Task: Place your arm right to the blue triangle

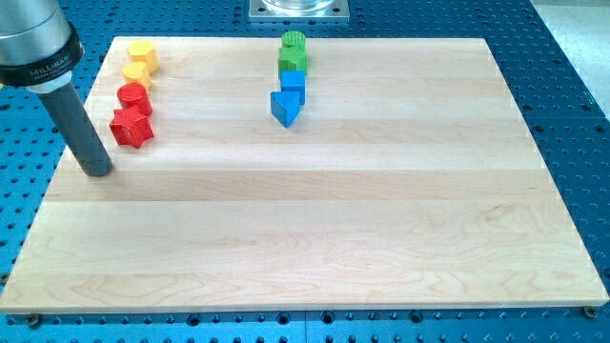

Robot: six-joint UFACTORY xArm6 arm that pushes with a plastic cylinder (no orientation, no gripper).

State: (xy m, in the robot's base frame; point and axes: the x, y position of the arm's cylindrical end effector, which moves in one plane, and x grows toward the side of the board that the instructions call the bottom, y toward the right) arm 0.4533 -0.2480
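Observation:
The blue triangle point(284, 108) lies on the wooden board point(315, 238) a little left of centre near the view's top. A blue cube point(294, 83) touches it just above. My tip point(98, 171) rests on the board at the view's left, far to the left of the blue triangle and slightly below it. The tip is just below and left of a red star block point(132, 126).
Above the blue cube stand a green block point(293, 63) and a green cylinder point(294, 41). At the view's upper left a red cylinder point(133, 96) sits under two yellow blocks point(137, 71) point(143, 52). A metal mount point(299, 9) is at the top edge.

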